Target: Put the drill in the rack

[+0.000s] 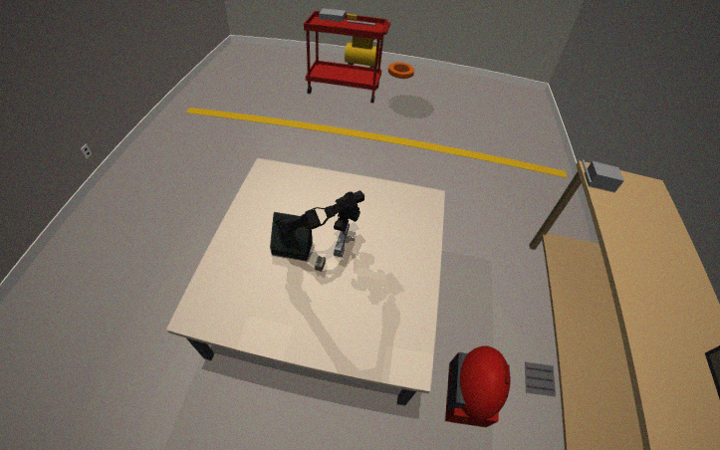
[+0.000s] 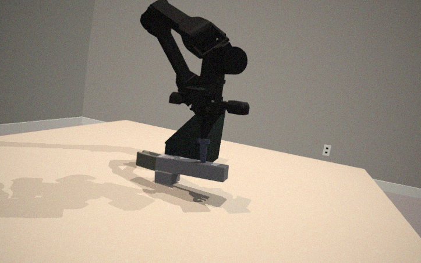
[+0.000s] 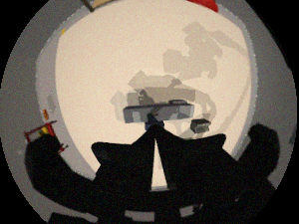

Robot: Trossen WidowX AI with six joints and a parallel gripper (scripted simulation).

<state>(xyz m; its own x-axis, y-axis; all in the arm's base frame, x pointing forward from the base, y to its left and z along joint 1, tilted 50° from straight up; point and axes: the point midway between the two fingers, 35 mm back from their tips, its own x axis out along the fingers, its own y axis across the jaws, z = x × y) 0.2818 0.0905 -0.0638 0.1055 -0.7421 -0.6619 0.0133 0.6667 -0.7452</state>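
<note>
Clenched, nothing inside: gripper (image 1: 342, 226) (image 2: 204, 136) (image 3: 153, 126). Right over upright key (image 1: 346, 229) (image 2: 203, 152) (image 3: 149, 123) on grey bar (image 1: 340, 246) (image 2: 189, 168) (image 3: 174, 112). Push straight down, centred; off-centre could slip. Can't tell drill or rack apart. Watch small block (image 1: 320, 262) (image 2: 145, 160) (image 3: 200, 125) near base (image 1: 291, 246) (image 2: 186, 142).

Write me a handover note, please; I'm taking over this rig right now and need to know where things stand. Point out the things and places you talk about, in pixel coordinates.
Gripper (image 1: 342, 226) (image 2: 204, 137) (image 3: 153, 126): shut, nothing held, tips down at the key's head; contact can't be confirmed.
Key: apparently the upright pin (image 2: 203, 150) (image 3: 153, 120), standing proud of the grey bar (image 1: 340, 246) (image 2: 189, 167) (image 3: 174, 112).
Drill: can't be made out for certain; not pulled out, as far as visible.
Rack: not identifiable; a small block (image 1: 320, 262) (image 2: 145, 160) (image 3: 200, 125) sits apart from the bar.
Done: gripper lined up, it seems.
Left: press key, pull drill, lay it in rack.
</note>
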